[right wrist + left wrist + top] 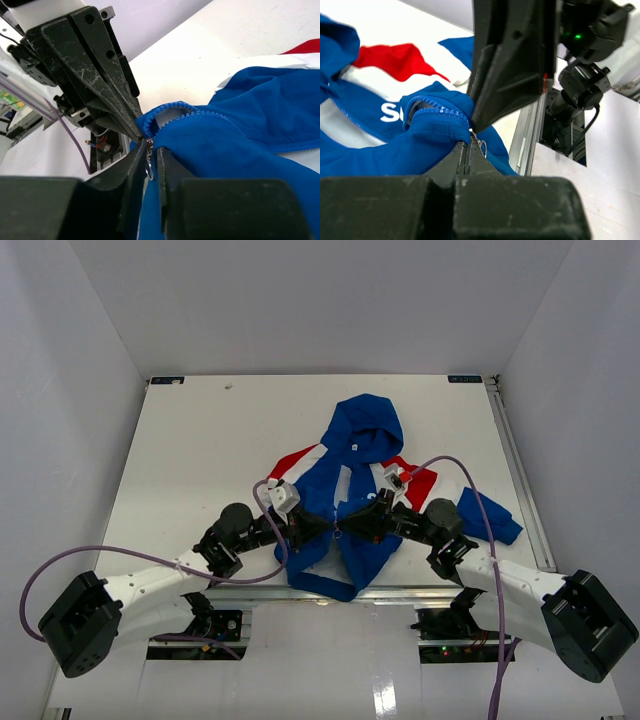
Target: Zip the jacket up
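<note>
Jacket (352, 475) lies face up on the white table (200, 440), hood (365, 420) toward the far side and hem at the near edge. Both grippers meet at mid-hem. Left gripper (140, 131) is clenched on the jacket's blue hem at the zipper's lower end. Right gripper (152, 150) has its jaws a crack apart, with the metal zipper pull (149, 164) sitting in the slit. Zipper teeth (200, 116) curl just beside.

Bare tabletop (200, 440) lies open from 9 to 12 o'clock of the jacket (350, 490). At its 6 o'clock hem the left gripper (322, 528) and right gripper (348, 527) meet tip to tip, blocking each other. Walls (70, 390) close off 9, 12 and 3 o'clock.
</note>
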